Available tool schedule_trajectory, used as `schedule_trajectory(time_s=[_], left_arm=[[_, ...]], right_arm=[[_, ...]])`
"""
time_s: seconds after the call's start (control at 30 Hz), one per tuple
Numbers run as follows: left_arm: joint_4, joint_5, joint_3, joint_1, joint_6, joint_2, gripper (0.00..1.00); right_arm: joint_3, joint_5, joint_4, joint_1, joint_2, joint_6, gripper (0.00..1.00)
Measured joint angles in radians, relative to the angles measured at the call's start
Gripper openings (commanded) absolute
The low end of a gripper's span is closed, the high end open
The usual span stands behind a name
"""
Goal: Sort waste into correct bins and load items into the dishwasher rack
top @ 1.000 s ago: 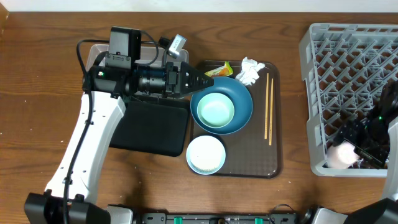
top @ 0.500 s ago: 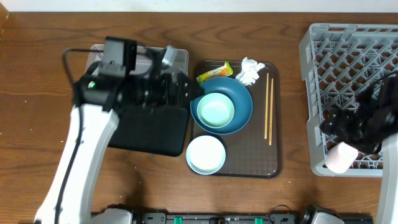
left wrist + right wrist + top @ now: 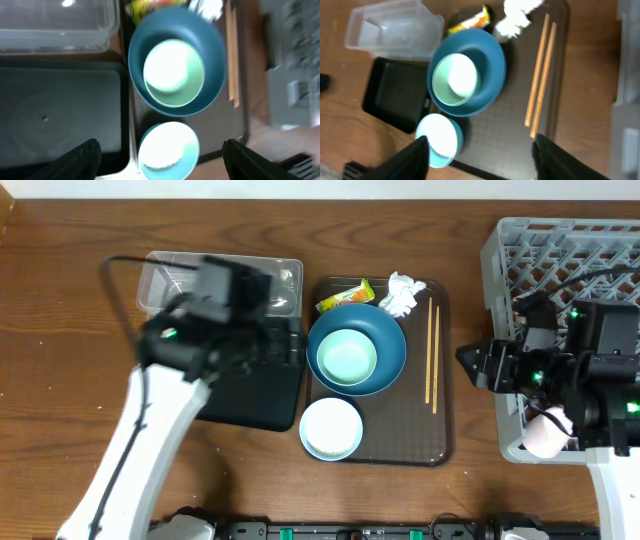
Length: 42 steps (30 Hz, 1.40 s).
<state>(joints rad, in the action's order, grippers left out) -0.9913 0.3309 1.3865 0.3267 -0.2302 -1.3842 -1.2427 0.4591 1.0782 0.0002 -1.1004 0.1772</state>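
Observation:
The large blue bowl [image 3: 385, 352] sits on the brown tray with the mint-green bowl [image 3: 346, 358] inside it. The white bowl [image 3: 331, 428], with white rice [image 3: 162, 152] in it, stands in front. The yellow-green wrapper [image 3: 345, 296] and the white tissue [image 3: 402, 293] lie at the tray's back, and the chopsticks [image 3: 432, 352] on its right. The pink cup [image 3: 545, 432] lies in the grey rack [image 3: 560, 290]. My left gripper [image 3: 290, 345] is open and empty over the black tray [image 3: 245, 395]. My right gripper [image 3: 475, 365] is open and empty between the rack and the chopsticks.
The clear tub [image 3: 215, 280] stands behind the black tray at the left. The brown serving tray [image 3: 430, 435] fills the middle. The rack takes up the right side, and its left wall is close to my right arm.
My left arm has drawn back left from the wrapper, over the black tray. My right arm has let go of the pink cup in the rack and swung left towards the brown tray.

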Motion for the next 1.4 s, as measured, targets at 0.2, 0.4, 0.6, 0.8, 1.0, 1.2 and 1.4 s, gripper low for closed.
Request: schedule_trajectory(time_s=[0.2,0.4,0.6,0.8,1.0,1.2,1.4], left_arm=[[-0.046,-0.099,-0.008,0.032,0.004,-0.055,0.80],[-0.061,-0.134,0.050,-0.058,-0.018,0.032,0.90],[-0.059,-0.151,0.082,-0.111,-0.032,0.169,0.91],[-0.062,-0.151,0.083,-0.114,-0.035,0.175,0.91],[-0.063,-0.151,0.083,-0.114,-0.035,0.166,0.91],[-0.064,-0.151,0.083,-0.114,-0.035,0.166,0.92],[-0.064,-0.151,0.083,-0.114,-0.035,0.166,0.92]], right_arm=[[-0.001,-0.051,-0.077,0.168,-0.072,0.062,0.58],[-0.002,-0.219,-0.236,0.380,-0.307,0.135,0.52],[-0.002,-0.307,-0.322,0.481,-0.560,0.180,0.46],[-0.002,-0.401,-0.366,0.517,-0.743,0.245,0.37],[-0.002,-0.395,-0.397,0.521,-0.821,0.283,0.01],[-0.006,-0.386,-0.393,0.518,-0.805,0.290,0.01],[-0.006,-0.493,-0.325,0.485,-0.608,0.290,0.01]])
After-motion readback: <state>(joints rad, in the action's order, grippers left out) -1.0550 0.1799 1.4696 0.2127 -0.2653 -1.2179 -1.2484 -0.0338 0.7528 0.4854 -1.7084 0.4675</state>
